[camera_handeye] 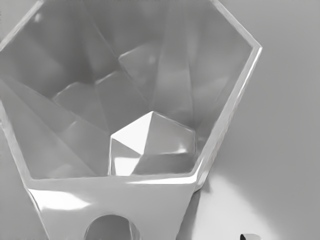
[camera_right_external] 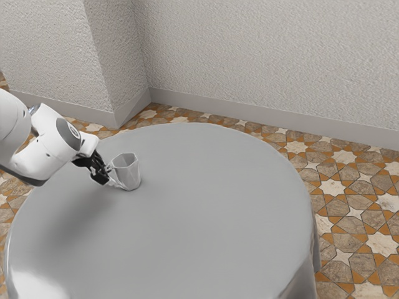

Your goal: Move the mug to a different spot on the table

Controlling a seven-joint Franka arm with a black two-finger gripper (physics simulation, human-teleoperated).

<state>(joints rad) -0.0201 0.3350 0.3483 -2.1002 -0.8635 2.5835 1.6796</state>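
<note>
Whether the jaws are spread or pinching cannot be told. The black two-finger gripper (camera_right_external: 101,169) sits right against the side of the pale grey faceted mug (camera_right_external: 126,169) that faces the exterior view's left, and the contact there is too small to read.

The white and grey arm (camera_right_external: 43,146) comes in low from the exterior view's left, its wrist angled down toward the mug. The mug stands near the left part of the large round grey table (camera_right_external: 212,218). It is open at the top, leans slightly, and its base meets a soft shadow on the tabletop.

In the wrist view the camera looks straight down into the mug (camera_handeye: 125,90). The rim forms an angular outline, and the inner walls break into flat glossy facets that run down to a bright angular bottom. The mug's handle (camera_handeye: 107,212), a flat tab with a round hole, lies closest to the hand. Bare table surface (camera_handeye: 285,125) lies beside the mug, with a lighter patch near the handle.

The tabletop is smooth, matte and evenly grey, with a faint sheen along its near edge. The floor (camera_right_external: 349,187) around it is tiled in orange, brown and cream star patterns. Rough white plaster walls (camera_right_external: 268,50) close the room behind, with a plain pale baseboard (camera_right_external: 280,113) along their foot. A squared corner of wall (camera_right_external: 115,50) juts out toward the table behind the arm.
</note>
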